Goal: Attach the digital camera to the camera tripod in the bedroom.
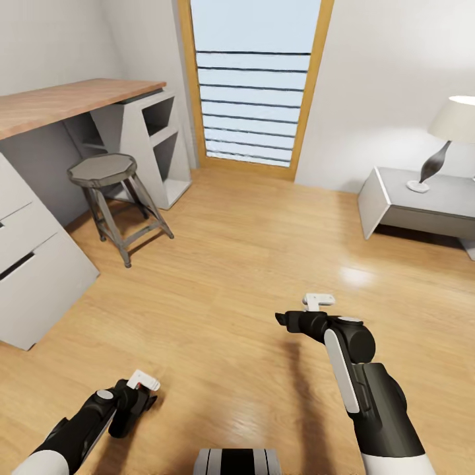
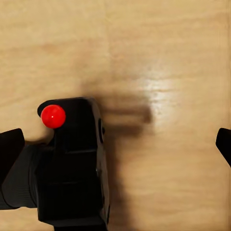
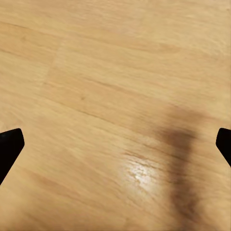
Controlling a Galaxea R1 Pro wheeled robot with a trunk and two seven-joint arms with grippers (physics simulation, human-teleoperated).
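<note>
Left gripper (image 1: 135, 396): lower left of the head frame, low over the plank floor. In its wrist picture the digital camera (image 2: 72, 168) sits against one finger (image 2: 10, 149) while the other finger tip (image 2: 224, 144) stands well off at the far edge, so the fingers look apart; I cannot tell that they are clamped on it.

Digital camera: small black box, red button (image 2: 53, 116) on top, lens barrel toward the near finger. It sits at the left gripper.

How it will handle: by my guess light and rigid, with smooth sides that could slip. The flat body faces look the place to take hold, clear of lens and button. A drop onto the wood could hurt it.

Right gripper (image 1: 310, 316): lower right of centre, fingers spread wide, nothing between them but bare floor (image 3: 115, 96).

Middle ground: a broad stretch of wood floor (image 1: 251, 251).

Left side: grey stool (image 1: 109, 198) tucked beside a wood-topped desk surface (image 1: 72, 99) with grey drawers (image 1: 26, 264).

Right side: low grey side table (image 1: 422, 204) carrying a lamp (image 1: 448, 132).

Far end: tall wood-framed window (image 1: 254, 86) with dark rails.

In the way: judging from here, nothing blocks the floor; stool and side table hug the walls.
</note>
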